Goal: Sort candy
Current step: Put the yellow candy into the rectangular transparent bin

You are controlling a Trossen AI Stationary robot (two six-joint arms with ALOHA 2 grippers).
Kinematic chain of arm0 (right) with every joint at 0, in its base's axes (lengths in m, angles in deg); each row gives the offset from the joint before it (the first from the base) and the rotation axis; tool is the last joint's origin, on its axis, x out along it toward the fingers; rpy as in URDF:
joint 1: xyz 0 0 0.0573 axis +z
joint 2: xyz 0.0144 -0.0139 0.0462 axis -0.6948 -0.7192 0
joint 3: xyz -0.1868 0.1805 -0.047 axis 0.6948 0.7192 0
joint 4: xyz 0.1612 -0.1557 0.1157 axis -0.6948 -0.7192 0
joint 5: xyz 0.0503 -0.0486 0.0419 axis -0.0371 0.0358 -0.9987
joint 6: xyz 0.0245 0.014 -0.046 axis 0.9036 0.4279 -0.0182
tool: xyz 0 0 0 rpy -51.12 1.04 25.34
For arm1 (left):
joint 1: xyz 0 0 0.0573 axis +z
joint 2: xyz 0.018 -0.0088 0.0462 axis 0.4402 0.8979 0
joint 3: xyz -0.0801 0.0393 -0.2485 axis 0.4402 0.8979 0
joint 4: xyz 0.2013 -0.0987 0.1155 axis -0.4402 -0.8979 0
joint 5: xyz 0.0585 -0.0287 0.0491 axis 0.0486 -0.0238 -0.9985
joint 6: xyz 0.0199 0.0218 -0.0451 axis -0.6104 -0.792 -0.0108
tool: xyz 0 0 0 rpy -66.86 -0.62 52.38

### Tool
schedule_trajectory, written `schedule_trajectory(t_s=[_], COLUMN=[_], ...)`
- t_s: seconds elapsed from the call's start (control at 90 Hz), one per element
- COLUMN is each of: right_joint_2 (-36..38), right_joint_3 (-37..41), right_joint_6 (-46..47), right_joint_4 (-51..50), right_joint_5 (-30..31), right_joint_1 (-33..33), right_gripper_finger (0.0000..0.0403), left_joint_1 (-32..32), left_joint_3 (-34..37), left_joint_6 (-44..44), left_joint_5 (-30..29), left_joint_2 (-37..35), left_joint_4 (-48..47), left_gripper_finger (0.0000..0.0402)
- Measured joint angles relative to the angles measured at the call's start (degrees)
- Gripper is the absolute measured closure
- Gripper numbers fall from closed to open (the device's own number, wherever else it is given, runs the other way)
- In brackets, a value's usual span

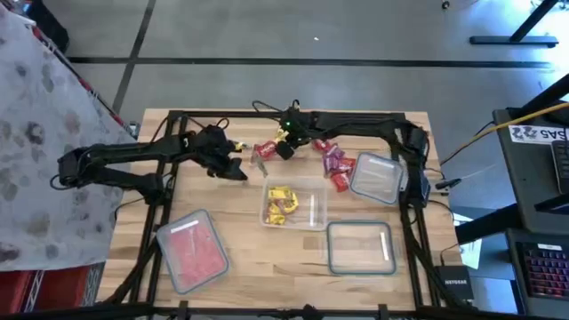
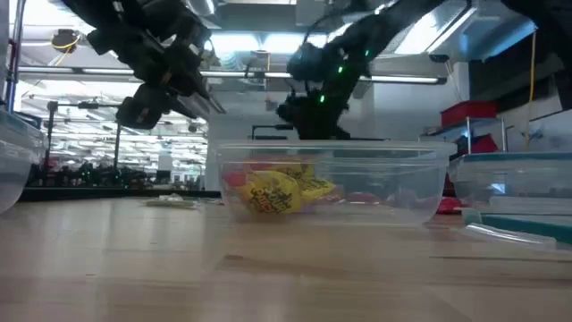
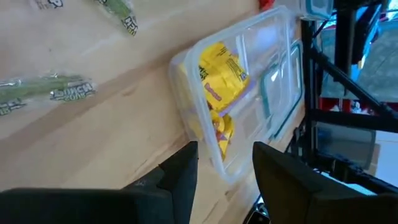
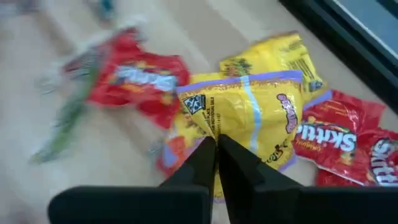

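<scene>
Glossy candy (image 4: 249,118), pale wood table (image 1: 267,258)

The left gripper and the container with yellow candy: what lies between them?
Only bare wooden table lies between the left gripper and the container, as the left wrist view shows.

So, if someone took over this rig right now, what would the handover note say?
Right pincer: shut on a yellow candy packet, over the loose pile at the table's far side.
Left pincer: open, empty, hovering beside the middle container.
Done: yellow packets lie in the middle container; the near-left container holds pinkish-red contents.
Left: red and purple pieces in the pile; two right-hand containers look empty.
</scene>
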Motion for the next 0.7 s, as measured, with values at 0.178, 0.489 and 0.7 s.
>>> schedule_trajectory(t_s=[0.178,0.489,0.7], right_joint_2=[5.5,4.9,-0.8], right_joint_3=[-0.04,0.26,0.35], right_joint_6=[-5.81,-14.4,-13.22], right_joint_4=[-3.96,-6.94,-6.24], right_joint_5=[-14.48,-44.44,-30.21], right_joint_1=[2.12,11.39,15.13], right_gripper_finger=[0.0402,0.0403,0.0403], left_joint_1=[-0.07,-0.07,-0.07], left_joint_3=[0.0,0.0,0.0], left_joint_6=[0.38,-1.69,-1.89], left_joint_5=[-0.41,-0.94,-1.94], left_joint_2=[0.0,0.0,0.0], left_joint_4=[0.0,-0.01,-0.13], left_gripper_finger=[0.0265,0.0265,0.0265])
